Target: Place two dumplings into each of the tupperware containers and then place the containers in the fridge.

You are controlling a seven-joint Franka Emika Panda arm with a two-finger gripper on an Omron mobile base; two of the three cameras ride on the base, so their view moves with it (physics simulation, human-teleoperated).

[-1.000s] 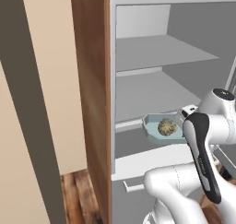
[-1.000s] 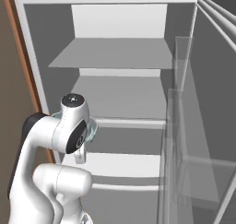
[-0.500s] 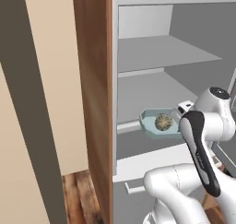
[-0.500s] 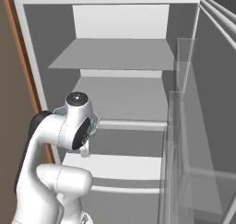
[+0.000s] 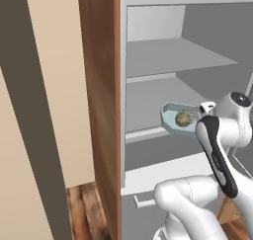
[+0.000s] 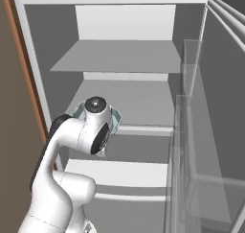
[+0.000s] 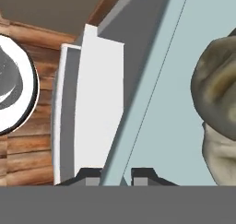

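Now the pincer (image 7: pixel 116 174) is clamped on the rim of the pale blue tub (image 5: pixel 174 121), dumpling (image 5: pixel 184 118) inside, hovering over a fridge (image 6: pixel 125 100) shelf; setting down remains.

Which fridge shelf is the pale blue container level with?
The middle shelf: the pale blue container hangs over its front edge; the shelf above is bare.

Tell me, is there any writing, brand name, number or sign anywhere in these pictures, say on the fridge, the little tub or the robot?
None: no word, number, brand or sign can be read anywhere.
The fridge has plain grey-white walls and bare shelves.
The pale blue tupperware container, held by its rim in the shut gripper, carries no label.
The dumpling inside it is only speckled.
The wood-panel side shows grain alone.
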